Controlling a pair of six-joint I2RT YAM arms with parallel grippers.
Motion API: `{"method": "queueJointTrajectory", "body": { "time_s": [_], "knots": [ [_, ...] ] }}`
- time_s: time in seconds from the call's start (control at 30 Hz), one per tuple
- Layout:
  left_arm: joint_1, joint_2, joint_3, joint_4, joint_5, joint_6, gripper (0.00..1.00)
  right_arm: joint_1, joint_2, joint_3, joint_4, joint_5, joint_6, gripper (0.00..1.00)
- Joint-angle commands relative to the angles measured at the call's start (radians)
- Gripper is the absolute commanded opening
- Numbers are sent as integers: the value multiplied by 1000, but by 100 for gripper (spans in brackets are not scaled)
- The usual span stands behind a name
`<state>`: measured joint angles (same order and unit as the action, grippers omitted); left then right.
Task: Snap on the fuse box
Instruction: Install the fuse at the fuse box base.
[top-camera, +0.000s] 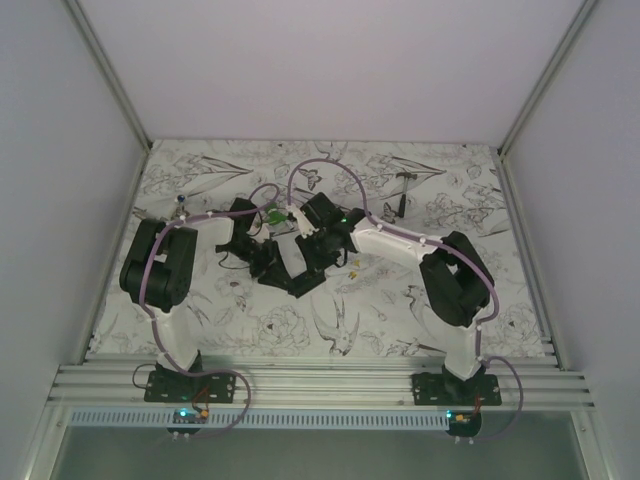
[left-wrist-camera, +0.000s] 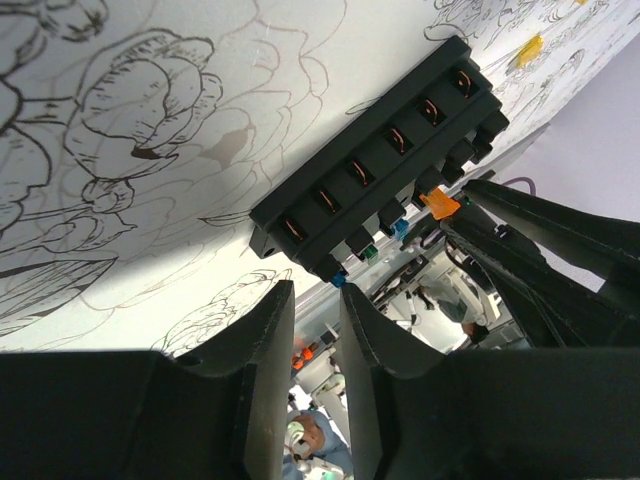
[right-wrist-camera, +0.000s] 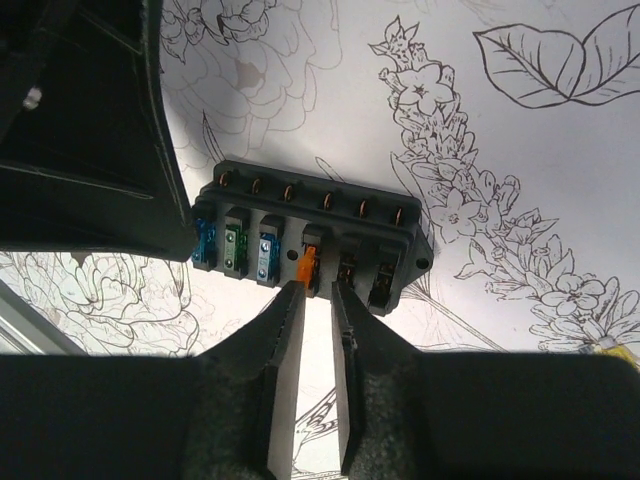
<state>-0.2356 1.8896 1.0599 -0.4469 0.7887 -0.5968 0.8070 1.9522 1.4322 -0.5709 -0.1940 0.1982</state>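
Closest to me, my right gripper (right-wrist-camera: 318, 285) has its fingers nearly together, empty, just by a little orange fuse (right-wrist-camera: 306, 266) at a slot so I can push it in, I think. The fuse box (right-wrist-camera: 305, 235) lies on the flowery table (right-wrist-camera: 520, 150) between both arms. My left gripper (left-wrist-camera: 312, 300) waits just beside its end, fingers slightly apart, holding nothing.

White-walled lab enclosure (top-camera: 330, 60), floral tabletop (top-camera: 426, 338)
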Motion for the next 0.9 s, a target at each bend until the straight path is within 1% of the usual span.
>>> {"method": "queueJointTrajectory", "body": {
  "time_s": [0.0, 0.27, 0.77, 0.87],
  "knots": [
    [2, 7, 9, -52, -34, 26, 27, 19, -52, 3, 26, 48, -13, 26],
    [1, 5, 8, -53, -34, 29, 28, 32, -42, 7, 52, 61, -3, 28],
    [0, 2, 6, -53, -35, 31, 28, 46, 13, 21, 28, 77, -2, 20],
    [0, 0, 6, -53, -34, 31, 28, 50, 23, 28, 16, 80, -7, 18]
  ]
}}
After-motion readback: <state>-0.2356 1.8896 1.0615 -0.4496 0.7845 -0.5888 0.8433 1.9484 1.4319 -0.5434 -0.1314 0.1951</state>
